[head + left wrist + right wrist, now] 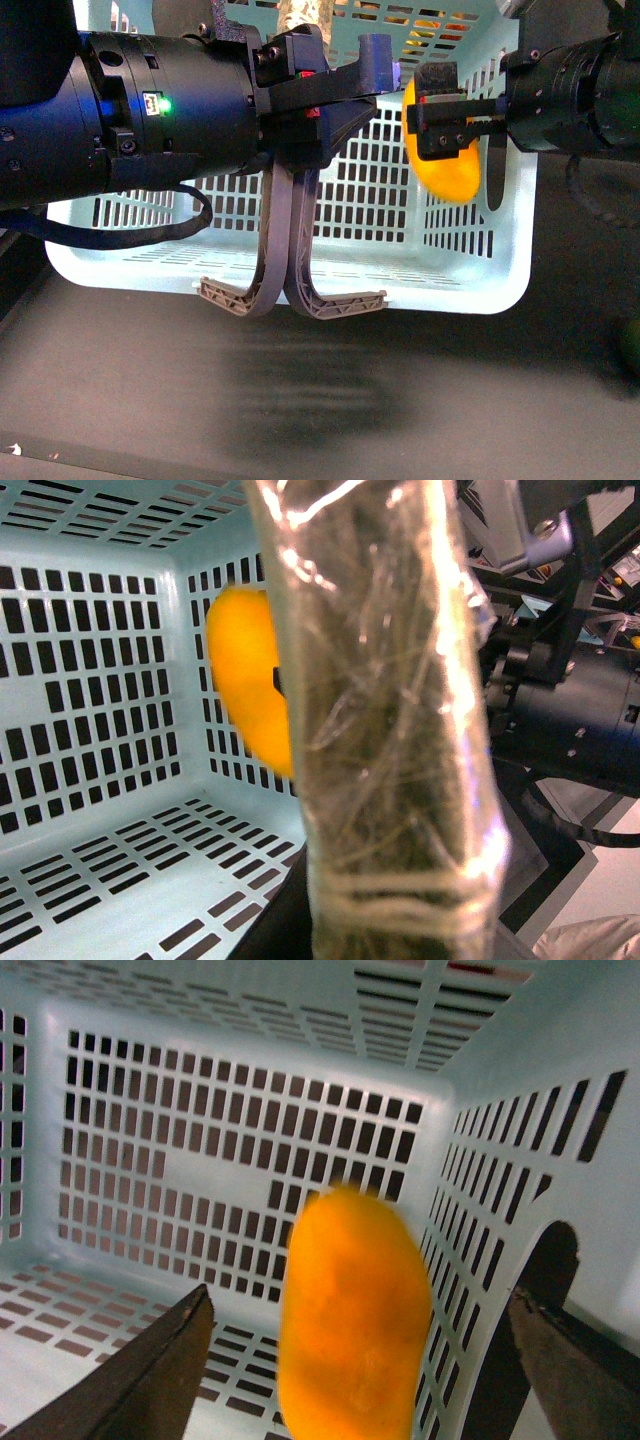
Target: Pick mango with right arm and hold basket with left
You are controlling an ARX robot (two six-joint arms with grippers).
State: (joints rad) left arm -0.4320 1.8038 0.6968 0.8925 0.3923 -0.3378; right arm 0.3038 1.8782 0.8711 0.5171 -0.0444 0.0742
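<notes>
The pale turquoise basket is tipped on its side with its open mouth toward me, and its two grey-brown handles hang down. My left gripper is shut on the basket's handles. My right gripper reaches in from the right and is open. The yellow-orange mango is between its fingers. From the right wrist, the mango stands on end and blurred, between the two dark fingers and touching neither. The left wrist view shows the mango inside the basket.
A straw-like bundle wrapped in clear plastic fills the middle of the left wrist view and hides that gripper's jaws. The right arm shows beyond it. Dark table surface lies under the basket. A green object sits at the right edge.
</notes>
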